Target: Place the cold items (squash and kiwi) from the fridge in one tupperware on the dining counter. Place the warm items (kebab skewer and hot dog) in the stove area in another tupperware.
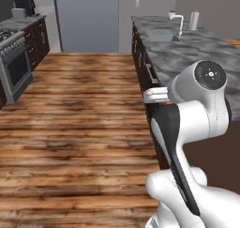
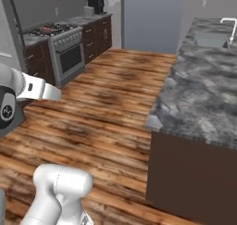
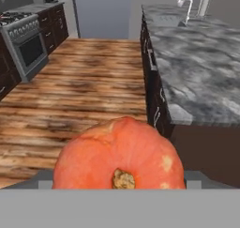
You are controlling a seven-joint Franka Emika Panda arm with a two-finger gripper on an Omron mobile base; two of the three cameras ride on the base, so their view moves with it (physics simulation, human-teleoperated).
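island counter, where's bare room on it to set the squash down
The island counter shows bare grey marble from its near corner up to the sink. The crowded end is the far one, where the sink and faucet sit. The squash sits between the gripper's fingers, which reach wide around it. No tupperware appears on the stretch in view.

- Both base views looked forward from behind over the wooden floor, sharing the counter and stove.
- Hand view sat close behind the squash.
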